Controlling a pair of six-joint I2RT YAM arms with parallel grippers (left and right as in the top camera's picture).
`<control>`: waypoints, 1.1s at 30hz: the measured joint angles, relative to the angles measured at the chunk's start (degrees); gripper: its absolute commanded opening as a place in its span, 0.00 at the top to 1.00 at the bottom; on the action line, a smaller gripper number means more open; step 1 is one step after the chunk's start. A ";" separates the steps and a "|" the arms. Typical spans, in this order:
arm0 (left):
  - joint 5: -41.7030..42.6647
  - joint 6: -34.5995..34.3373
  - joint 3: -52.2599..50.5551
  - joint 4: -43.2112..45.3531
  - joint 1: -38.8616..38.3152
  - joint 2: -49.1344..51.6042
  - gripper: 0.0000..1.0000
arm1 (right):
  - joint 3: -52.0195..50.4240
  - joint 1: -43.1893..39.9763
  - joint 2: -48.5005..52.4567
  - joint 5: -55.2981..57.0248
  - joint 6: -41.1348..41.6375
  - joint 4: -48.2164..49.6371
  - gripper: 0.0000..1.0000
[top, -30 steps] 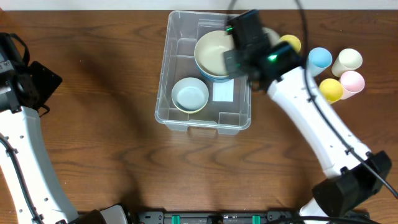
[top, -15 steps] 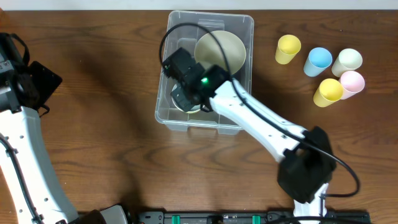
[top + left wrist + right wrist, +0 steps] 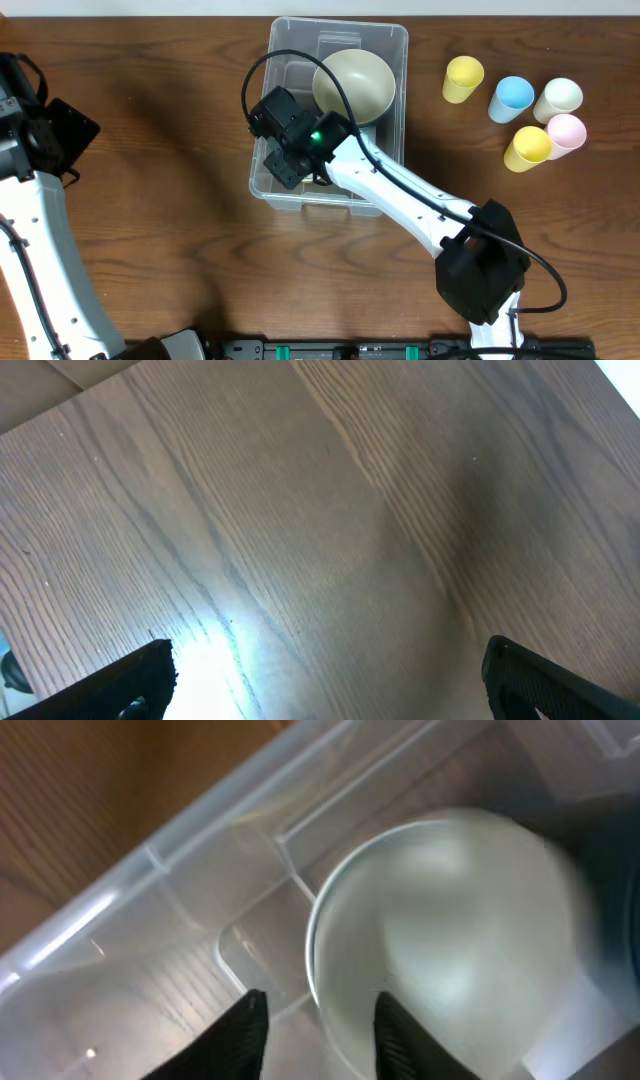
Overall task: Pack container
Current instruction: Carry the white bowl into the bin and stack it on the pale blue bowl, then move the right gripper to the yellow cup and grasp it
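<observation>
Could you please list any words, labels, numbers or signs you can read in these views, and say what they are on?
No text can be read in any view.
Container: clear plastic, no print showing.
Large bowl: plain.
Small bowl: blurred, no marks seen.

Brown wood-grain table [image 3: 180, 230] — glossy

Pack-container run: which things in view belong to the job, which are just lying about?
Job: container, large beige bowl, small pale bowl, right gripper open over its rim.
Lying about, untouched, possibly next to pack: yellow cup, blue cup, cream cup, pink cup, second yellow cup; left gripper, idle.
</observation>
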 measured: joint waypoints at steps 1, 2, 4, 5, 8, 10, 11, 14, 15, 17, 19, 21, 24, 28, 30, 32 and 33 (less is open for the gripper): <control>0.00 0.00 0.00 0.00 0.00 0.00 0.02 | 0.00 0.00 0.00 0.04 -0.02 -0.15 0.57; 0.00 0.00 0.00 0.00 0.00 0.00 0.01 | 0.00 0.00 -0.04 0.11 0.04 -0.15 0.54; 0.00 0.02 0.00 0.00 0.00 0.00 0.02 | 0.00 -0.02 -0.37 0.66 -0.04 -0.13 0.48; 0.00 0.02 0.00 0.00 0.00 0.00 0.02 | 0.00 -0.07 -0.92 1.42 -0.02 -0.15 0.46; 0.00 0.00 0.00 0.00 0.00 0.00 0.02 | -0.02 -0.48 -3.93 4.37 1.14 -0.35 0.39; 0.00 0.02 0.00 0.00 0.00 0.00 0.02 | -0.02 -1.53 -7.65 6.78 2.47 -0.79 0.37; 0.00 0.00 0.00 0.00 0.00 0.00 0.02 | -0.02 -2.49 -9.86 7.85 3.26 -1.18 0.35; 0.00 0.00 0.00 0.02 0.00 0.00 0.02 | 0.00 -7.30 -16.55 10.05 5.99 -3.28 0.33; 0.00 0.02 0.00 0.00 0.00 0.00 0.02 | 0.11 -10.08 -18.84 10.56 7.26 -4.42 0.33; 0.00 0.02 0.00 0.00 0.00 0.00 0.02 | 0.35 -16.06 -22.14 11.63 9.77 -6.71 0.33; 0.00 0.00 0.00 0.00 0.00 0.00 0.02 | 0.57 -22.53 -23.85 12.22 12.33 -9.11 0.33; 0.00 0.00 0.00 0.00 0.00 0.00 0.02 | 0.63 -29.35 -24.13 12.50 14.99 -11.85 0.33; 0.00 0.00 0.00 0.00 0.00 0.00 0.02 | 0.59 -38.91 -22.71 11.69 18.51 -16.04 0.34; 0.00 0.02 0.00 0.00 0.00 0.00 0.02 | 0.57 -50.47 -18.80 8.87 21.68 -19.58 0.41; 0.00 0.02 0.00 0.00 0.00 0.00 0.02 | 0.55 -54.55 -16.70 6.40 22.64 -20.33 0.45; 0.00 0.00 0.00 0.00 0.00 0.00 0.02 | 0.52 -57.86 -14.45 3.69 23.32 -21.84 0.46; 0.00 0.02 0.00 0.00 0.00 0.00 0.02 | 0.52 -58.80 -13.62 2.82 23.45 -22.67 0.46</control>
